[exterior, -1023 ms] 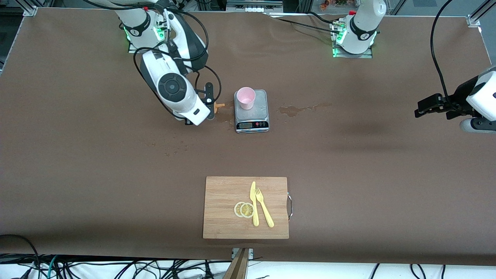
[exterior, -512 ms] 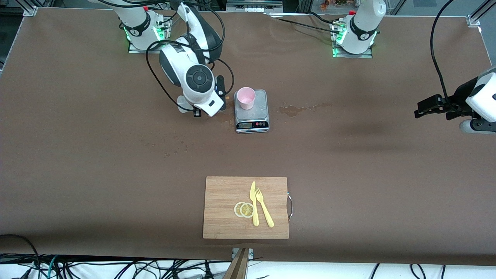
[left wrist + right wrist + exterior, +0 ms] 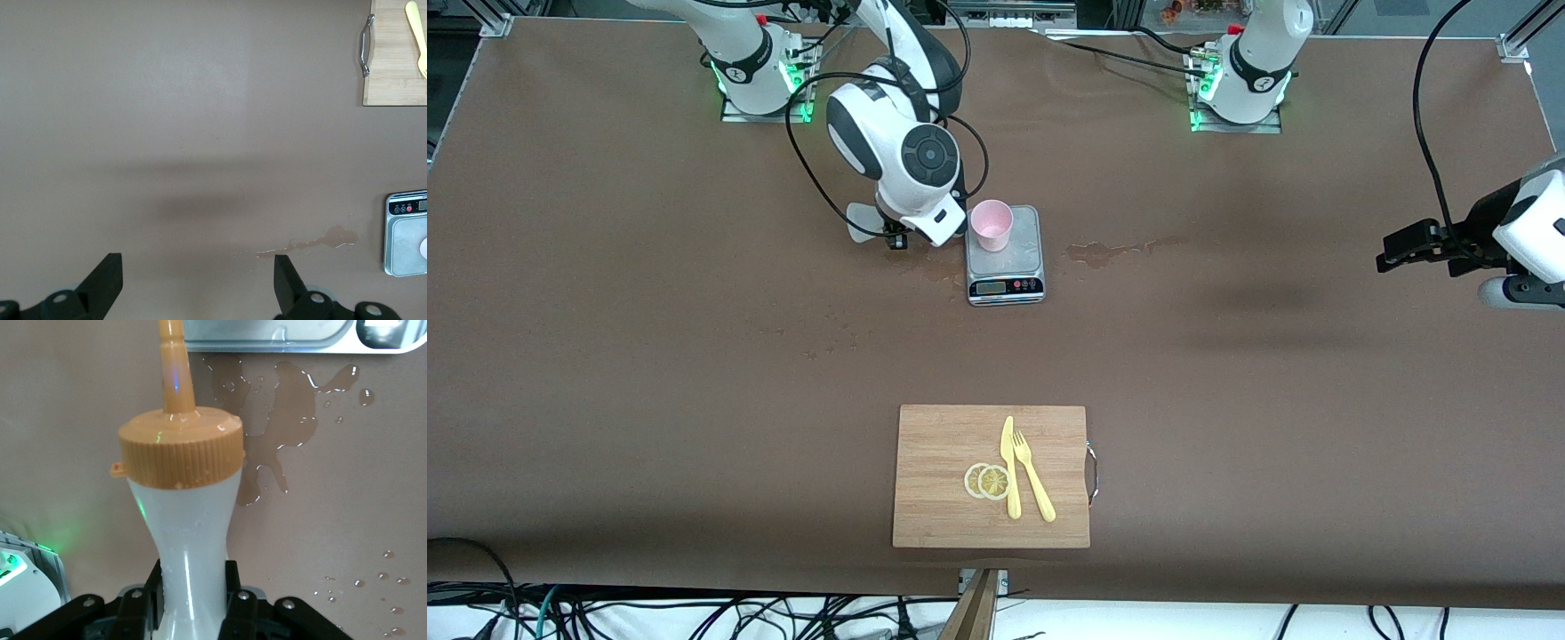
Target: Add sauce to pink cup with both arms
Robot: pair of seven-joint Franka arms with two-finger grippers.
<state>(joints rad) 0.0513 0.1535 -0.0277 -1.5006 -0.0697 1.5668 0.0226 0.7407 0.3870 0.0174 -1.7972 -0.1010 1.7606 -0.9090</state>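
Beside the scale (image 3: 1005,258), on its right-arm side, our right gripper (image 3: 193,590) is clamped on the waist of the sauce bottle (image 3: 183,520), fingers (image 3: 237,587) pressed in on the whitish body. The bottle lies tilted in the grip, its orange nozzle (image 3: 175,370) aimed toward the scale's metal edge. In the front view the arm's white wrist hides the gripper and most of the bottle — only the pale base pokes out toward the right arm's end of the table.

The pink cup (image 3: 991,224) stands upright on the scale, toward the corner nearest the bottle, just beside the wrist. We see nothing in it from here, and cannot tell more.

What has just changed: a second ago the right arm hung well short of the scale with the nozzle showing clear of the wrist; it has since swung across and now crowds the cup. We judge that the carry is nearly done and the tip over the rim comes next. Spilt liquid (image 3: 280,420) already lies on the table under the nozzle, so aim matters.

Our left gripper (image 3: 197,283) waits over bare table at the left arm's end, jaws wide apart and empty — unmoved, as are the cutting board (image 3: 991,476) and its yellow cutlery (image 3: 1023,471).
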